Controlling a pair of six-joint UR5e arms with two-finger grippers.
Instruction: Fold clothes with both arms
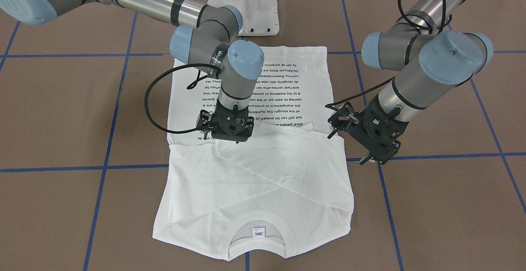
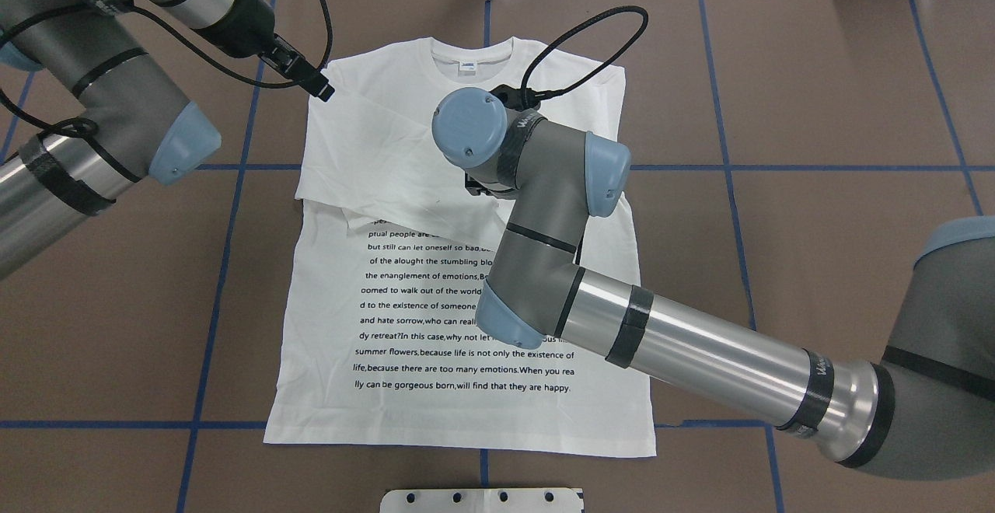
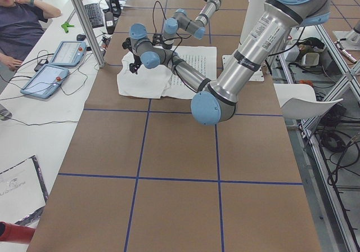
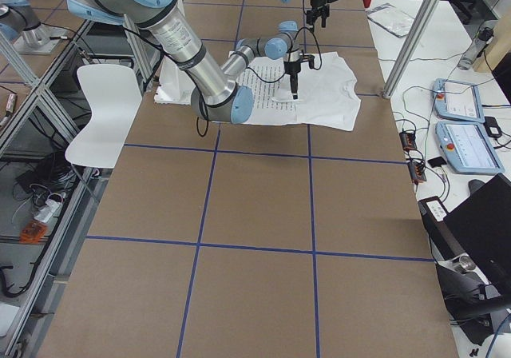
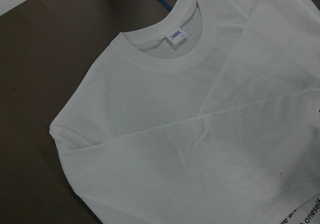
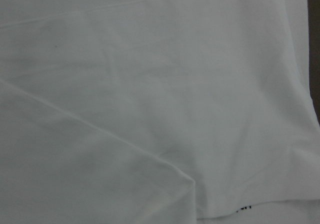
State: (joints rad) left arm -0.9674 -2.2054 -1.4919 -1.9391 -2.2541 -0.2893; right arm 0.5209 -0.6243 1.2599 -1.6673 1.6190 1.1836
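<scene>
- Right gripper: points straight down at the T-shirt, mid-chest, at the edge of the folded white layer. Fingertips spread but hidden under its own body, so can't tell whether they touch the cloth.
- Right wrist view: nothing but white cloth with creases, very close, plus a sliver of black print at the bottom edge and a strip of brown table at the right edge.
- Left gripper: tilted and raised above the table, just off the shirt's side edge on the robot's left, near the shoulder end. Holds nothing. Jaws open.
- Left wrist view: looks down on the collar, the neck label and a shoulder.
- Right arm reaches over the printed area and covers part of the text. Left arm stays beside the shirt.
- T-shirt lies flat in the middle of the table, print side up, hem toward the white pedestal base, collar at the far side.
- White sleeve layers are folded across the chest and cross each other, covering the top lines of black text.
- Table is brown with blue tape lines forming a grid; the shirt lies across several lines.
- Exterior left view: a seated person and two tablets beside the table.
</scene>
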